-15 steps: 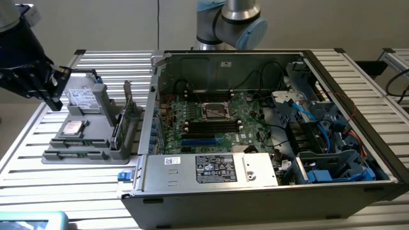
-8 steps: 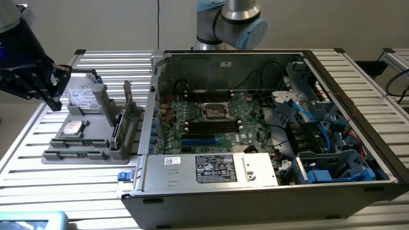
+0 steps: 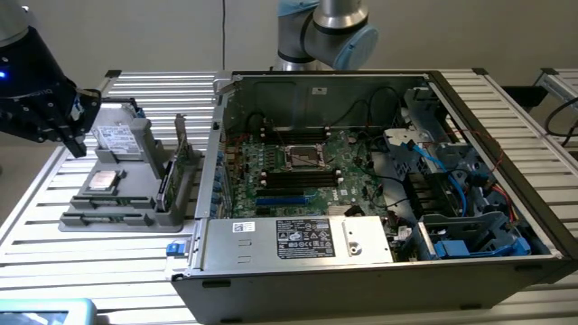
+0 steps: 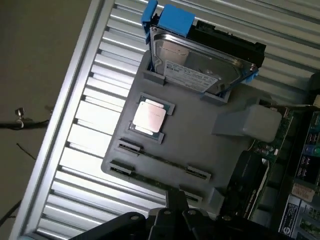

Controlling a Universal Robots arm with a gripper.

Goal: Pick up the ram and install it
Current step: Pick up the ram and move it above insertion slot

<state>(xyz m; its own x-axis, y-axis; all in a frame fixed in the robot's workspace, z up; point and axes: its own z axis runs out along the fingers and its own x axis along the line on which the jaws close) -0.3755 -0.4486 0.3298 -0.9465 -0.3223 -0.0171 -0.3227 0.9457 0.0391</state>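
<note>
table (image 3: pixel 54 244): under everything.
tray (image 3: pixel 135 186): on table at the exterior view's left, just beside case.
case (image 3: pixel 271 284): on table, centre to the exterior view's right, open side up.
drive (image 3: pixel 116 135): at tray's far end, propped on edge.
chip (image 3: pixel 102 180): mid-tray, btw drive & ram.
ram (image 4: pixel 161 159): in slot nr tray's near edge.
card (image 3: pixel 176 162): upright on tray's side next to case.
board (image 3: pixel 334 162): flat on case floor.
arm base (image 3: pixel 316 34): behind case.
gripper (image 3: pixel 74 145): over tray's near part, on the exterior view's left of drive.

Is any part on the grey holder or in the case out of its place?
Nothing stands out. On the grey holder, the silver drive, the processor and the ram each sit in their own seats; none looks dislodged or broken.
</note>
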